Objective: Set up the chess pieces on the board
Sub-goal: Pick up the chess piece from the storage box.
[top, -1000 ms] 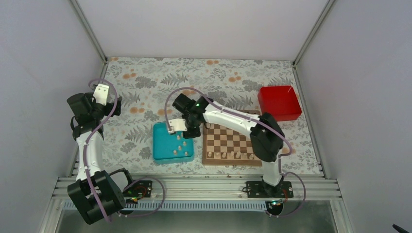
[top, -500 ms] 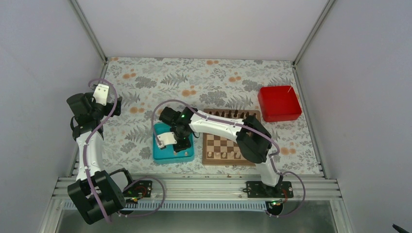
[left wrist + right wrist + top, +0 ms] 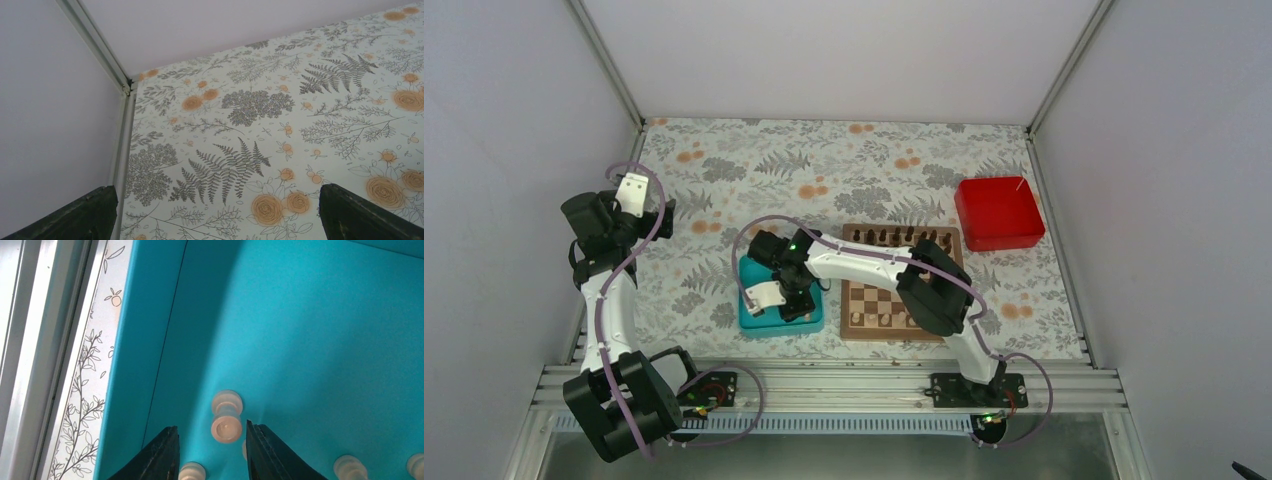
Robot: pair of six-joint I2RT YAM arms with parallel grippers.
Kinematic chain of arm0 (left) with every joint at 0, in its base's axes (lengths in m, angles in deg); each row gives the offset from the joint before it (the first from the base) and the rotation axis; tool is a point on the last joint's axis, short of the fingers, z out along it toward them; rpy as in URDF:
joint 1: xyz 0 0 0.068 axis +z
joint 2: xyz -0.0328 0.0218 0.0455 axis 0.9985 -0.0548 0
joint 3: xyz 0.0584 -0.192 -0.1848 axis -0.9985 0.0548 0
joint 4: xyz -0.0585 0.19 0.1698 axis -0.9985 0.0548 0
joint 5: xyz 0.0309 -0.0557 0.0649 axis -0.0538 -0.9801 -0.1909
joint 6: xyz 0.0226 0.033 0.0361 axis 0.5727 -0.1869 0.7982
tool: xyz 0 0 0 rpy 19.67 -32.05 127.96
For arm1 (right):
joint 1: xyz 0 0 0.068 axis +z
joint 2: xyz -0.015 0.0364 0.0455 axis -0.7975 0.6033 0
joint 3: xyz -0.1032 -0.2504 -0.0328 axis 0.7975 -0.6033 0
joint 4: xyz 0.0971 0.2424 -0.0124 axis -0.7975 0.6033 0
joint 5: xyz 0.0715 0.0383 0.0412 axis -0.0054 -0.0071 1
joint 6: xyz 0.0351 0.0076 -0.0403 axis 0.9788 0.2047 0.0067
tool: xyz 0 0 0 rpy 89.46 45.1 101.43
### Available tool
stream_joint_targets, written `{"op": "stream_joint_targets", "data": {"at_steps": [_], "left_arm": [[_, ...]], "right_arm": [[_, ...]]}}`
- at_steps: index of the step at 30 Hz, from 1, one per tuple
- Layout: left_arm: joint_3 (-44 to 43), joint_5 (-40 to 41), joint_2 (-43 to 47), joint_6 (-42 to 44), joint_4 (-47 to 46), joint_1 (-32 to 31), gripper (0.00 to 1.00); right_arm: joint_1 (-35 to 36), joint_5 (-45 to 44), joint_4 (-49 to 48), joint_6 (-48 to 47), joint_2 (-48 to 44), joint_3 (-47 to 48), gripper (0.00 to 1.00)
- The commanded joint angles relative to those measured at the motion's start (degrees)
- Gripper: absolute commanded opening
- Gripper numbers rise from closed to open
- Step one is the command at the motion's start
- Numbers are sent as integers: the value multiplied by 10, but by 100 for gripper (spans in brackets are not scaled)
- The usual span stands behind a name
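Observation:
My right gripper (image 3: pixel 211 432) hangs low inside the teal tray (image 3: pixel 300 315), open. A pale beige chess piece (image 3: pixel 226 427) stands between its fingers, closer to the right finger; I see no contact. More pale pieces (image 3: pixel 347 466) stand nearby on the tray floor. From above, the right gripper (image 3: pixel 789 300) covers most of the tray (image 3: pixel 754 325), which lies left of the board (image 3: pixel 894 290). A few pale pieces (image 3: pixel 884 320) stand on the board's near row. My left gripper (image 3: pixel 216 200) is open and empty over the flowered cloth at the far left (image 3: pixel 636 190).
Dark chessmen (image 3: pixel 902 237) line the board's far row. A red box (image 3: pixel 998 212) sits at the back right of the board. The right arm's links stretch across the board's whole width. White walls and metal rails enclose the table.
The right arm has swung left and toward the near edge, dropping into the tray around a pale piece, and its jaws have narrowed a little. The left arm has not moved.

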Motion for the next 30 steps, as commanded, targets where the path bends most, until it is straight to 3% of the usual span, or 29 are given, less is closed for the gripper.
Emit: {"op": "stream_joint_targets", "data": {"at_steps": [1, 14, 24, 30], "left_arm": [[5, -14, -1, 6, -13, 4, 100], [5, -14, -1, 5, -14, 7, 100], [4, -16, -2, 5, -13, 9, 100], [2, -16, -2, 5, -12, 9, 100]], "right_arm": [[6, 2, -14, -1, 11, 11, 37], [6, 1, -18, 0, 19, 12, 31], [8, 4, -23, 8, 19, 11, 13], [7, -7, -25, 13, -11, 10, 9]]}}
